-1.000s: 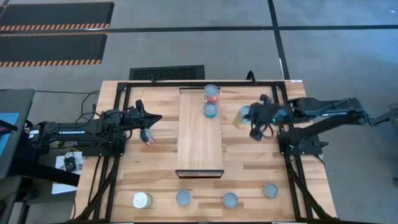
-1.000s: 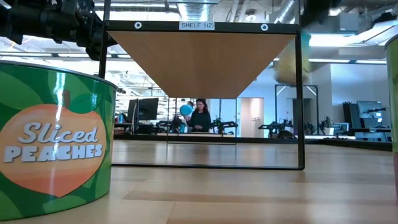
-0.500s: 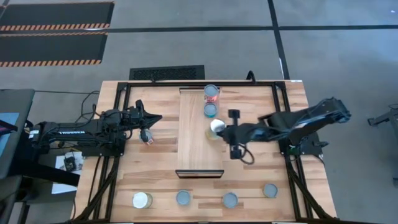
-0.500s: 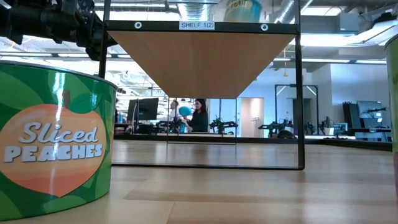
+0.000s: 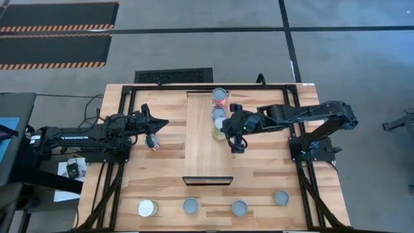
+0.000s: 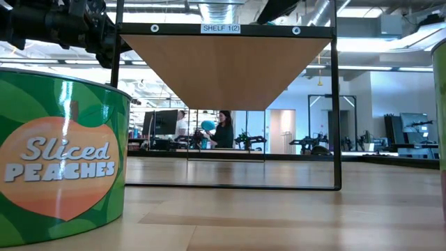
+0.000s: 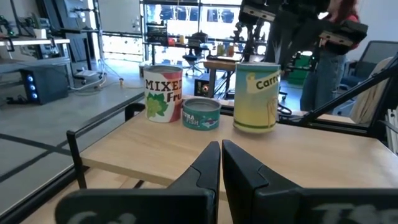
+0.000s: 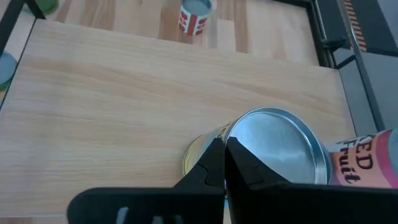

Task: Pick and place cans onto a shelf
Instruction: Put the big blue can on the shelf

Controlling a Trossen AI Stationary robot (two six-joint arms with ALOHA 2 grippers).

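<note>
The shelf point(image 5: 206, 152) is a light-wood plank raised on a black frame. On its far end stand a red Mixed Fruit can point(image 7: 163, 94), a low teal can point(image 7: 201, 114) and a tall yellow carrot can point(image 7: 256, 96) in a row. My right gripper point(image 8: 224, 155) is shut just above the carrot can's silvery top point(image 8: 277, 152), and it also shows in the high view point(image 5: 233, 134). My left gripper point(image 7: 221, 155) is shut and empty over the table left of the shelf point(image 5: 163, 122). My right gripper's shut fingertips point(image 8: 214, 155) stand over the rim of the carrot can's top, coming from above and from the table's right. I cannot tell whether they touch it. The can stands upright on the shelf.
Several cans stand in a row along the table's near edge point(image 5: 190, 206), among them a green Sliced Peaches can point(image 6: 63, 160). A small red can point(image 5: 154, 144) stands on the table by my left arm. Black frame posts point(image 6: 336, 104) carry the shelf. People stand in the room beyond.
My right gripper has carried the yellow carrot can from above the table right of the shelf toward the table's left, over the shelf. The can now stands upright on the shelf's far part, next to the teal can.
</note>
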